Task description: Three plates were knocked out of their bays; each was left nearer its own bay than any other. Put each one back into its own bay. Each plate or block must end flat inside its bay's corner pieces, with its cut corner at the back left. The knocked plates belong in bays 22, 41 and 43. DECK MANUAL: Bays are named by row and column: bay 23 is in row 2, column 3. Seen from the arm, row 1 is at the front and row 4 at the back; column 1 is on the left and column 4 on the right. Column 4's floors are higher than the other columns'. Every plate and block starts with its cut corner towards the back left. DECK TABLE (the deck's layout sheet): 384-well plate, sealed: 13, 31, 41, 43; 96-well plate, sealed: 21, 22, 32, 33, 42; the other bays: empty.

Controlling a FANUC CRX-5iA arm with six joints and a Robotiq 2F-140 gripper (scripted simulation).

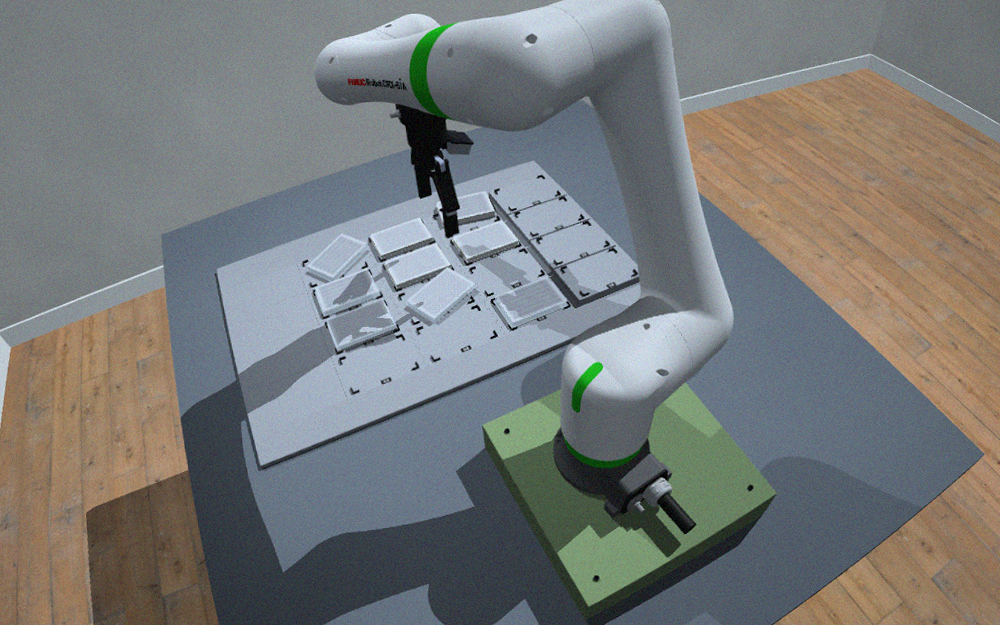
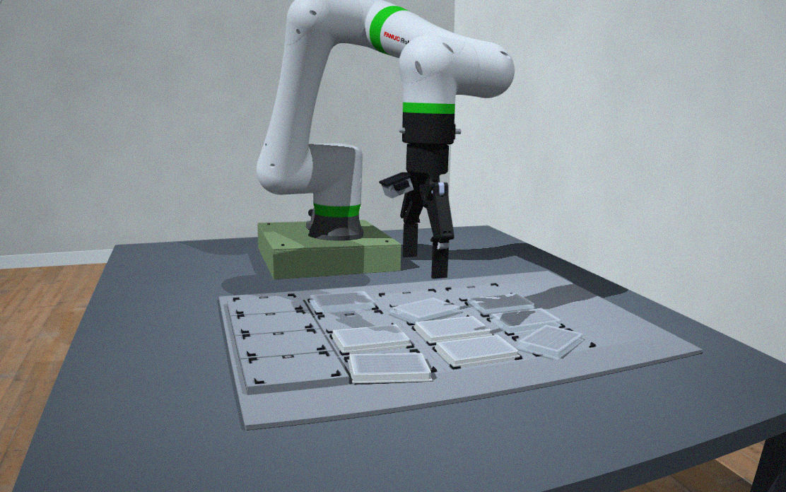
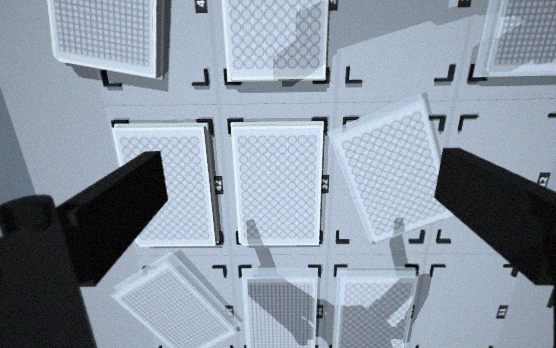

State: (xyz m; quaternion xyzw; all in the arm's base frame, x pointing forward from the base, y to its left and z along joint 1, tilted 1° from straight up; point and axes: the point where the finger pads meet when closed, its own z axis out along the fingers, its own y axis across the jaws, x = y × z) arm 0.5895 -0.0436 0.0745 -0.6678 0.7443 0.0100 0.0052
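The bay 43 plate (image 1: 473, 205) (image 2: 389, 365) (image 3: 107, 35) sits slightly turned and shifted backward off its corner pieces. The bay 41 plate (image 1: 337, 257) (image 2: 549, 339) (image 3: 175, 305) lies strongly turned across its bay. The bay 22 plate (image 1: 441, 297) (image 2: 425, 309) (image 3: 392, 170) is turned over its corner pieces. My gripper (image 1: 438, 213) (image 2: 425, 265) (image 3: 300, 174) is open and empty, high above the plates. In the wrist view its fingers overlap the bay 42 plate and the edge of the bay 22 plate. One finger partly hides the bay 43 plate in the top view.
Plates stand in bays 42 (image 1: 403, 238) (image 3: 185, 200), 32 (image 1: 419, 265) (image 3: 277, 185), 33 (image 1: 485, 241) (image 3: 275, 40), 31 (image 2: 527, 317) (image 3: 280, 310), 21 (image 2: 501, 303) (image 3: 377, 310) and 13 (image 1: 530, 300) (image 2: 343, 300). Column 4's raised floor (image 1: 585, 241) (image 2: 278, 324) adjoins column 3.
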